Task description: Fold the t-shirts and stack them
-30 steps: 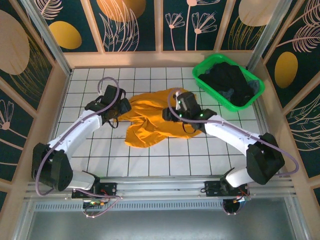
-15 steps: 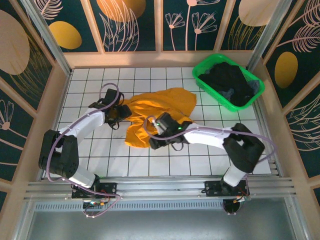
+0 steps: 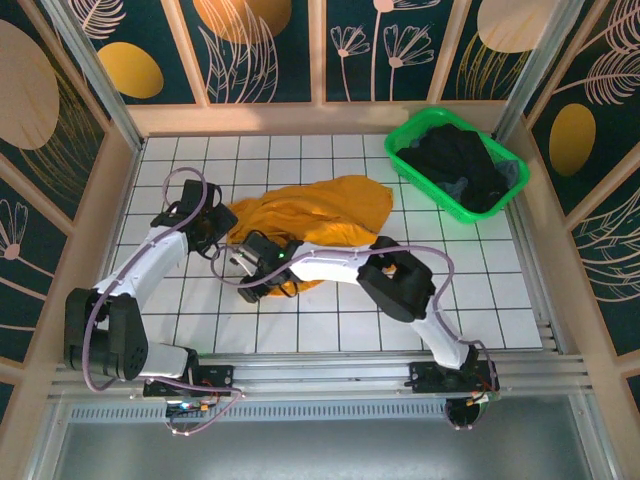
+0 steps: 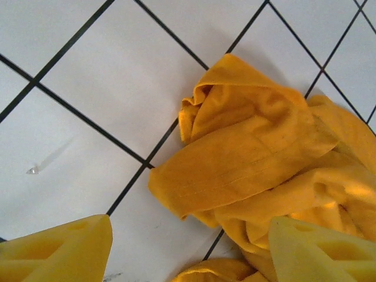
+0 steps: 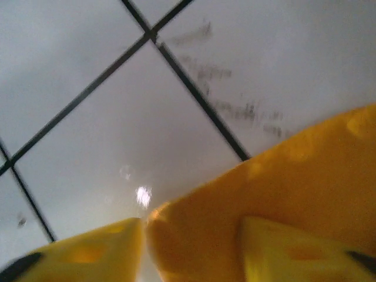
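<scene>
Table view: the mustard t-shirt (image 3: 320, 205) is lying crumpled on the tiled table (image 3: 400, 310), roughly centre, bunched rather than spread. The dark t-shirts (image 3: 455, 165) are sitting heaped in the green basket (image 3: 418, 185) at the far right corner, well apart from the mustard one. The left gripper (image 3: 216, 232) is hanging at the shirt's left edge. From its wrist camera I am seeing the left gripper (image 4: 191, 226) standing wide, with its yellow fingers (image 4: 64, 249) far apart. A rolled hem of the shirt (image 4: 247, 153) is lying just ahead of them, and nothing is clamped. The right arm is stretching across the table to the shirt's near-left edge, its right gripper (image 3: 248, 280) low over the tiles. On its wrist camera the right gripper (image 5: 192, 223) is showing a narrower gap, with orange cloth (image 5: 305, 176) between the fingers (image 5: 88, 255). The picture is blurred, and I cannot tell whether they are pinching the cloth.
</scene>
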`<state>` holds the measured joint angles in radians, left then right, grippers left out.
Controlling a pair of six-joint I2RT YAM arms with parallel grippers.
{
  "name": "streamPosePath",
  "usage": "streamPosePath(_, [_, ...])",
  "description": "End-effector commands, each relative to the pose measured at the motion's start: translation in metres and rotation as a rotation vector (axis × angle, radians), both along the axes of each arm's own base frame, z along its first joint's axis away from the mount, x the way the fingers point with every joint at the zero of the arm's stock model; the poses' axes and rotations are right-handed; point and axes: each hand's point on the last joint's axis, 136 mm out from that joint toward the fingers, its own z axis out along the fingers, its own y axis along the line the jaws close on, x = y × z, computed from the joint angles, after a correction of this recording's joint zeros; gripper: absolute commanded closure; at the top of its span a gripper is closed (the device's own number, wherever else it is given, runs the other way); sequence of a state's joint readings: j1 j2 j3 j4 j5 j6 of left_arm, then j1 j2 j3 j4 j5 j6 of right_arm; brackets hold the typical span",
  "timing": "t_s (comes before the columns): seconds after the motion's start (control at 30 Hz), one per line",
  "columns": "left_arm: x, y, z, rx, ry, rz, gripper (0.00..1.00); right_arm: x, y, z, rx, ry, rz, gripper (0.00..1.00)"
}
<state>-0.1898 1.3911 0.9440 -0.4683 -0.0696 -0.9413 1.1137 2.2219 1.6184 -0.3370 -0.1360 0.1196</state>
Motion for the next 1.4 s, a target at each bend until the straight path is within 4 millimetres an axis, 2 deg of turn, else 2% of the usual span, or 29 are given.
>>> streamPosePath(0.0, [-0.001,0.007,0.009,0.007,-0.030,0.033,0.30,0.004,-0.033,-0.028,-0.145,0.025,-0.055,0.76])
streamPosePath(0.07, [-0.001,0.007,0.012,0.009,-0.039,0.029,0.32,0.006,-0.048,-0.015,-0.118,0.006,-0.084,1.00])
streamPosePath(0.17, [0.001,0.004,0.014,0.000,-0.048,0.013,0.34,0.005,-0.081,0.027,-0.018,-0.041,-0.147,1.00])
streamPosePath(0.23, [0.002,0.000,0.011,-0.014,-0.046,-0.004,0.34,0.005,-0.115,0.050,0.030,-0.059,-0.231,1.00])
streamPosePath(0.3, [0.002,-0.006,0.005,-0.039,-0.039,-0.026,0.34,0.004,-0.160,0.063,0.053,-0.043,-0.347,1.00])
streamPosePath(0.37, [0.001,-0.013,-0.002,-0.074,-0.031,-0.050,0.34,0.002,-0.206,0.060,0.045,-0.004,-0.470,1.00])
streamPosePath(0.5, [0.000,-0.036,-0.019,-0.186,0.002,-0.120,0.32,0.005,-0.303,0.038,0.006,0.090,-0.795,1.00])
streamPosePath(0.6, [-0.001,-0.048,-0.031,-0.232,0.040,-0.155,0.30,0.013,-0.362,0.026,0.001,0.156,-1.055,1.00])
streamPosePath(0.67, [0.002,-0.053,-0.030,-0.256,0.028,-0.169,0.30,0.017,-0.391,0.022,-0.006,0.180,-1.198,1.00])
streamPosePath(0.77, [0.011,-0.063,-0.019,-0.317,-0.031,-0.194,0.30,0.021,-0.416,0.017,0.006,0.223,-1.357,1.00])
streamPosePath(0.9, [0.020,-0.073,-0.014,-0.339,-0.038,-0.224,0.30,0.028,-0.436,0.017,-0.025,0.195,-1.474,1.00])
streamPosePath(1.03, [0.023,-0.074,-0.023,-0.322,0.023,-0.228,0.30,0.029,-0.472,0.021,-0.078,0.148,-1.610,1.00])
streamPosePath(1.1, [0.018,-0.072,-0.036,-0.309,0.085,-0.207,0.32,0.037,-0.490,0.030,-0.022,0.127,-1.668,1.00])
streamPosePath(1.2, [0.013,-0.075,-0.044,-0.339,0.111,-0.186,0.32,0.049,-0.495,0.039,0.029,0.115,-1.652,1.00])
streamPosePath(1.37, [0.005,-0.100,-0.040,-0.468,0.138,-0.136,0.27,0.051,-0.486,0.038,0.043,0.139,-1.596,1.00])
